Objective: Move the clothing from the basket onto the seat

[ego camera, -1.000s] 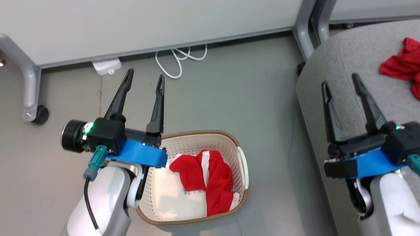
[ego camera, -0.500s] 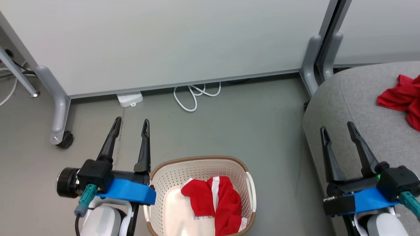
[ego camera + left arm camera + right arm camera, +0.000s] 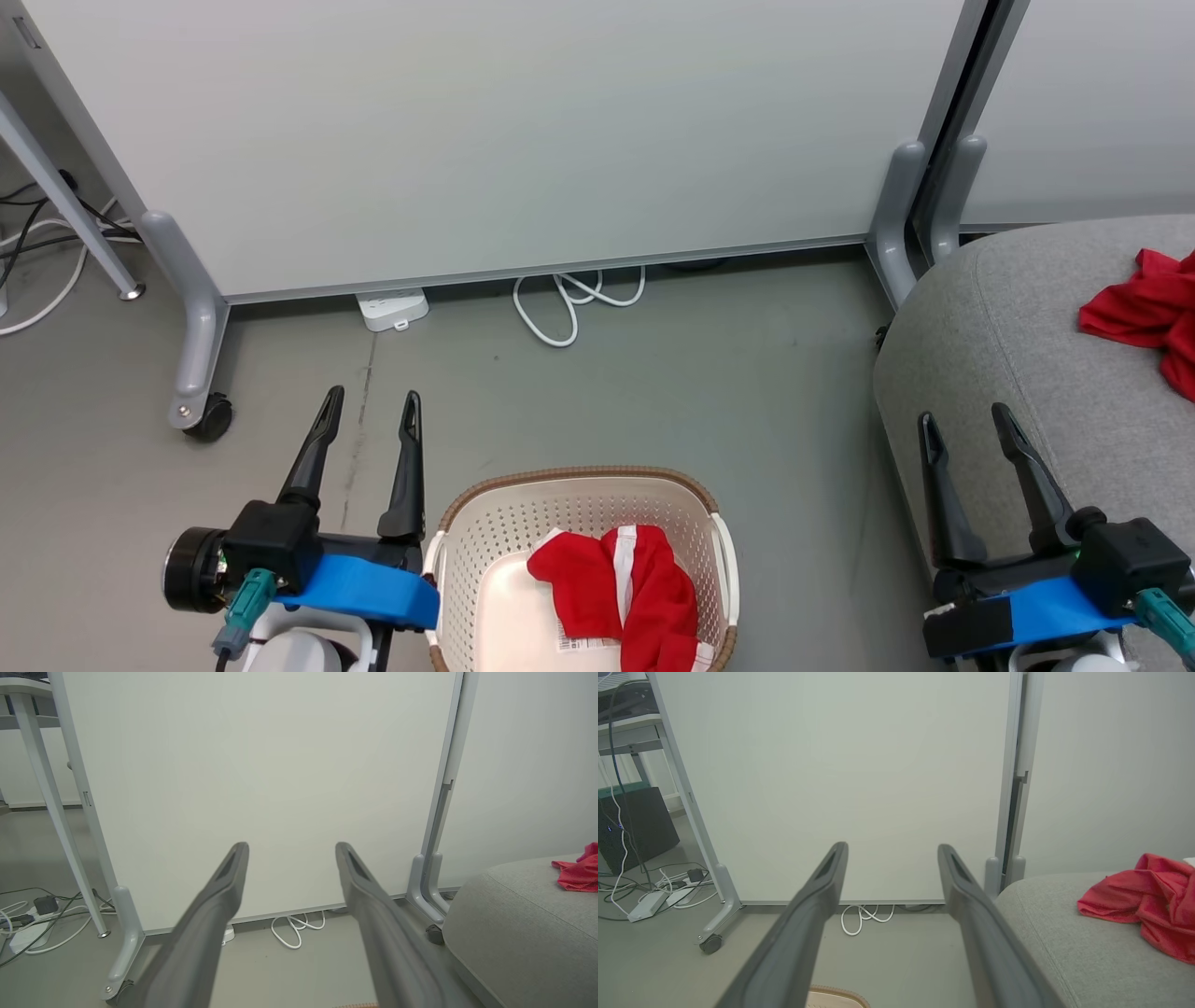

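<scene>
A red garment with a white stripe (image 3: 621,593) lies crumpled in the cream perforated basket (image 3: 504,523) on the floor at the bottom middle of the head view. Another red garment (image 3: 1144,317) (image 3: 1143,903) (image 3: 579,875) rests on the grey seat (image 3: 1018,355) (image 3: 1064,933) (image 3: 514,914) at the right. My left gripper (image 3: 371,411) (image 3: 289,849) hangs open and empty just left of the basket. Over the seat's near-left edge, my right gripper (image 3: 963,420) (image 3: 892,851) is open with nothing in it.
White partition panels (image 3: 523,131) on grey wheeled feet (image 3: 201,415) stand behind. A coiled white cable (image 3: 569,299) and a power strip (image 3: 392,308) lie on the floor at the panel's foot. More cables and a table leg (image 3: 65,215) are at the far left.
The head view has tilted upward, so basket, grippers and seat sit lower in it. The left gripper's fingers now stand nearer upright. Neither garment has moved; both grippers stay open.
</scene>
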You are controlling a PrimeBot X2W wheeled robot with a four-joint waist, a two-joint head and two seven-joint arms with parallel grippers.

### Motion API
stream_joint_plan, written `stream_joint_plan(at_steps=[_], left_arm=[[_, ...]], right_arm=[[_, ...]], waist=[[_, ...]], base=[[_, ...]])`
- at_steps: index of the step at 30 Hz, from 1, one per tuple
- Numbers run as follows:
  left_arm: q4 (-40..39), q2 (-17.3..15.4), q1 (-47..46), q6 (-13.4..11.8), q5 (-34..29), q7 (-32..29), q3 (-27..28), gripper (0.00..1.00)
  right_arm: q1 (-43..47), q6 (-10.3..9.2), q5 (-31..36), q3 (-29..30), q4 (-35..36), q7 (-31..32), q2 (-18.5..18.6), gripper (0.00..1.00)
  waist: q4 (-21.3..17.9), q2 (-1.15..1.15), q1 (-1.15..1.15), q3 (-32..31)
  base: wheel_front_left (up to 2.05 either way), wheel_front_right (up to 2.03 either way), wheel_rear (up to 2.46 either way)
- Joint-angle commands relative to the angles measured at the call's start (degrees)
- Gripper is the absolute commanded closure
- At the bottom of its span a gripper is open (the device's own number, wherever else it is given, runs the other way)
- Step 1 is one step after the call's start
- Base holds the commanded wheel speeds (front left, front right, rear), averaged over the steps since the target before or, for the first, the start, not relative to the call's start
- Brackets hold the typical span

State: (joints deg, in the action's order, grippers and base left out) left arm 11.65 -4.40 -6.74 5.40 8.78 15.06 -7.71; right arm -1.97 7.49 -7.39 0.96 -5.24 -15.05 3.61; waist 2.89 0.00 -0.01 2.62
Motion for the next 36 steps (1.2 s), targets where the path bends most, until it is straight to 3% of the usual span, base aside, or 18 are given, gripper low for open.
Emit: stream_joint_plan(at_steps=[1,22,30,36], left_arm=[[0.19,0.17,0.66,0.28,-0.47,0.16,0.64,0.00],[0.52,1.33,0.82,1.75,-2.33,0.17,2.48,0.00],[1.33,1.33,-1.96,2.18,-2.33,0.17,-1.02,0.00],[4.33,-1.24,-7.28,2.22,-0.80,0.17,-7.69,0.00]], right_arm=[[0.89,0.01,-0.42,0.19,-0.24,-0.20,-0.29,0.00],[1.16,0.01,-0.58,-0.17,-1.07,-0.20,-0.74,0.00],[-0.36,0.01,-0.39,-0.45,-0.96,-0.20,-0.76,0.00],[-2.47,0.01,-0.05,-1.06,-0.43,-0.21,-0.74,0.00]], waist=[[0.09,0.00,0.01,-0.20],[0.01,0.00,0.01,-0.08],[-0.64,0.00,0.01,1.59],[-2.11,0.00,0.01,4.80]], base=[[0.00,0.00,0.00],[0.00,0.00,0.00],[0.00,0.00,0.00],[0.00,0.00,0.00]])
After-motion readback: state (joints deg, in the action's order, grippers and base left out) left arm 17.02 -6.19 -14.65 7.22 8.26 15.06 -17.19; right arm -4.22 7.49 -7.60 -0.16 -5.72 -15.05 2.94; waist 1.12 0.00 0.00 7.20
